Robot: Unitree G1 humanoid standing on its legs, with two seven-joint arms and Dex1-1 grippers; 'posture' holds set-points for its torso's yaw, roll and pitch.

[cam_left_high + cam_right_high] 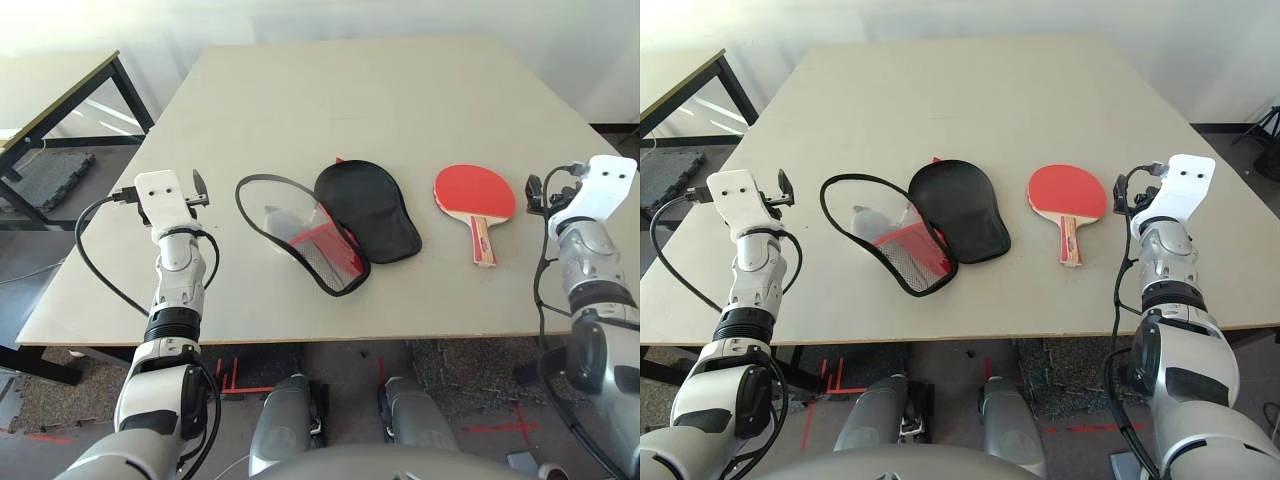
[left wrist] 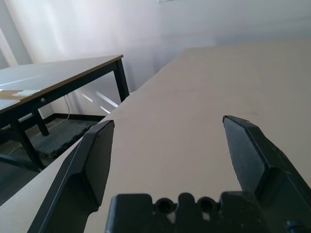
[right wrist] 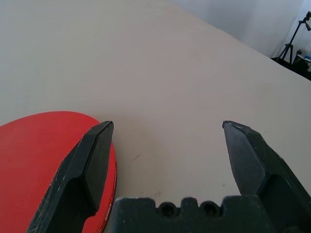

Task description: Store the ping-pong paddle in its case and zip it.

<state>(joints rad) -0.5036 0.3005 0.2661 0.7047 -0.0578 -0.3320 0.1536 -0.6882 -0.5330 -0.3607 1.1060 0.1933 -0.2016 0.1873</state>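
Observation:
The ping-pong paddle (image 1: 474, 190) lies flat on the table (image 1: 350, 90) at centre right, red face up and its wooden handle (image 1: 484, 240) pointing toward me. The case (image 1: 370, 210) lies unzipped and spread open at the table's centre. Its black-lined half is on the right, and its mesh pocket half (image 1: 300, 240) with red showing is on the left. My left gripper (image 1: 200, 186) hovers open near the table's left edge, left of the case, with nothing between its fingers (image 2: 99, 155). My right gripper (image 1: 536, 190) is open just right of the paddle, whose red face (image 3: 43, 145) lies by one finger.
A second, dark-framed table (image 1: 60, 95) stands off to the left with a dark floor mat (image 1: 40, 175) under it. The table's far half is bare. Its front edge (image 1: 300, 338) runs just before the case and paddle.

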